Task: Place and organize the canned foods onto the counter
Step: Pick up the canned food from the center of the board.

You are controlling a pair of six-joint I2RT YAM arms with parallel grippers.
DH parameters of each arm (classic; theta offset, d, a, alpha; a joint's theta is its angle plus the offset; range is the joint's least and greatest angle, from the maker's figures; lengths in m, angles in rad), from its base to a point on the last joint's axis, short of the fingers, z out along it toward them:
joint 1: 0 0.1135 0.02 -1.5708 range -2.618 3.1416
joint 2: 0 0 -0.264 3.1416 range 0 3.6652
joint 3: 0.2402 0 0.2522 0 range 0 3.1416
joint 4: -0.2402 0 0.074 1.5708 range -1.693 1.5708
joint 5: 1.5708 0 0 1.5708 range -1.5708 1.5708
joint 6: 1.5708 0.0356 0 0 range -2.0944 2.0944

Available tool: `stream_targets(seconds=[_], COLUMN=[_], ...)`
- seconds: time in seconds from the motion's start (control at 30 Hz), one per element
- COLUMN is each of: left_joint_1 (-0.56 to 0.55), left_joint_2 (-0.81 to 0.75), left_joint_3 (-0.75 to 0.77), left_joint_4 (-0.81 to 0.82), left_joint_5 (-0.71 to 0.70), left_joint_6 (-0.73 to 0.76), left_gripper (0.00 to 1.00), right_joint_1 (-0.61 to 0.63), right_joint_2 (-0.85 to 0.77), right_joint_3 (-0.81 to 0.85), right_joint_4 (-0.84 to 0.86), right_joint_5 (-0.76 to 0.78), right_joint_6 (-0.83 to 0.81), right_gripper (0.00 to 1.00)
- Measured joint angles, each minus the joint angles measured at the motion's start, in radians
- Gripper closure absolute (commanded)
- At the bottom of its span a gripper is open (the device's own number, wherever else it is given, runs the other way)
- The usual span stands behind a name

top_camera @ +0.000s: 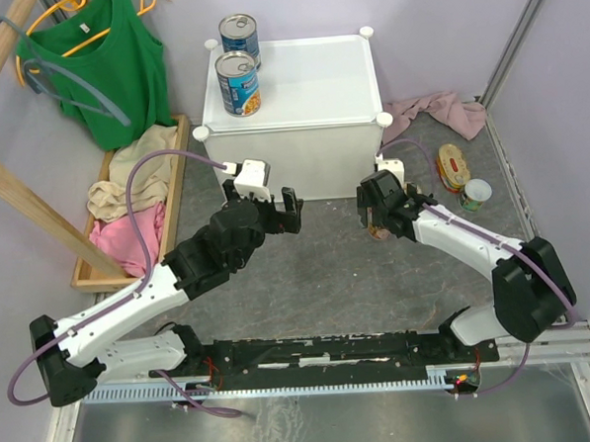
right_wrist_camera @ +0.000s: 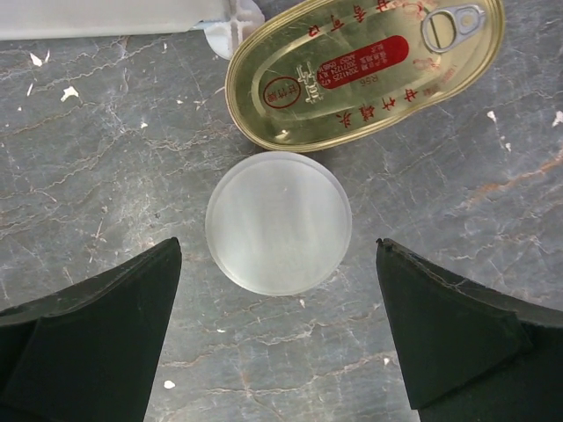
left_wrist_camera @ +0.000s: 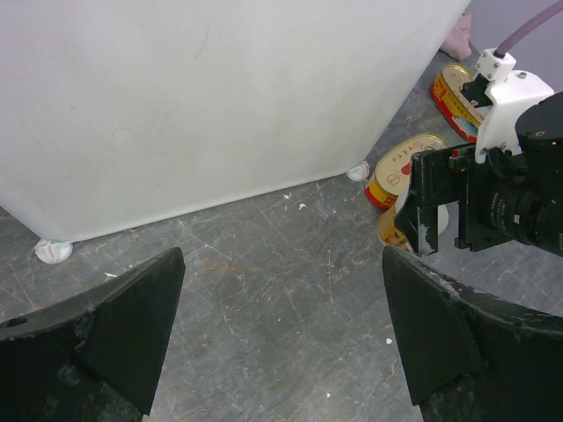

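Two tall blue-label cans (top_camera: 238, 34) (top_camera: 237, 83) stand on the white counter (top_camera: 313, 86) at its left side. My right gripper (top_camera: 377, 220) (right_wrist_camera: 278, 325) hangs open just above the floor. A small white-topped can (right_wrist_camera: 278, 221) stands a little beyond its fingertips, touching neither. A gold oval tin (right_wrist_camera: 361, 66) (left_wrist_camera: 400, 167) lies right behind that can, by the counter's foot. Another oval tin (top_camera: 454, 166) (left_wrist_camera: 457, 88) and a second small white-topped can (top_camera: 476, 194) sit farther right. My left gripper (top_camera: 280, 218) (left_wrist_camera: 281, 334) is open and empty over bare floor before the counter's front wall (left_wrist_camera: 220, 97).
A wooden tray (top_camera: 179, 178) of clothes lies left of the counter, under a green shirt (top_camera: 109, 62) on a hanger. A pink cloth (top_camera: 438, 112) is crumpled at the counter's right rear. The right gripper's body (left_wrist_camera: 493, 198) fills the right side of the left wrist view.
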Motion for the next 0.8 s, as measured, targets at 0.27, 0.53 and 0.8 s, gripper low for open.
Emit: stream_targets(seconds=[0.27, 0.53, 0.8], left_joint_1=[0.000, 0.000, 0.000], left_joint_2=[0.008, 0.013, 0.013], left_joint_3=[0.000, 0.000, 0.000], left_joint_4=[0.000, 0.001, 0.001], left_joint_5=[0.000, 0.000, 0.000], left_joint_6=[-0.015, -0.021, -0.022], left_gripper=[0.01, 0.01, 0.01], right_joint_1=[-0.023, -0.045, -0.048], right_joint_2=[0.059, 0.068, 0.091], right_joint_3=[0.000, 0.000, -0.027], right_joint_4=[0.035, 0.048, 0.076], right_joint_5=[-0.035, -0.055, -0.076], right_joint_6=[0.000, 0.000, 0.000], right_gripper=[0.00, 0.03, 0.13])
